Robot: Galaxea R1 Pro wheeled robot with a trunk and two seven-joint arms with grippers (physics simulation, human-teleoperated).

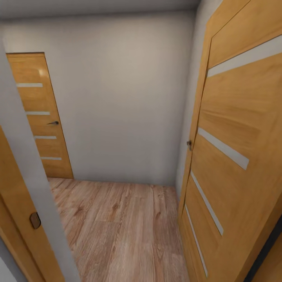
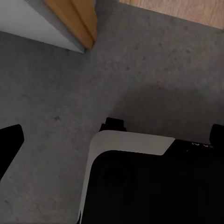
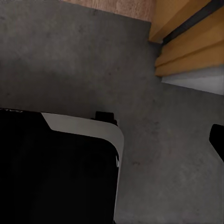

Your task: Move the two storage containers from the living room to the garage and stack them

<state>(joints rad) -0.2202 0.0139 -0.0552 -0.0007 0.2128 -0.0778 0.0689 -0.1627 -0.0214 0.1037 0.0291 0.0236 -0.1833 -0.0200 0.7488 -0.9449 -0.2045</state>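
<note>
Robot base (image 2: pixel 140 186) over concrete floor (image 2: pixel 51 93)

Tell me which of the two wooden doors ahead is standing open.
The near door on the right is open, swung into the hall. The far door on the left sits shut, flat in its wall.

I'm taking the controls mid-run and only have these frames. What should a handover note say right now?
Grippers: the pictures don't settle whether either is open or shut; nothing orange-red shows at either wrist.
Position: the robot base stands on grey concrete floor at a doorway, facing a small hall with wood plank floor, an open door on the right and a closed door ahead left.
Containers: not in these pictures.
Done: nothing confirmable.
Left: judging from this, fetch, carry and stack the containers.
</note>
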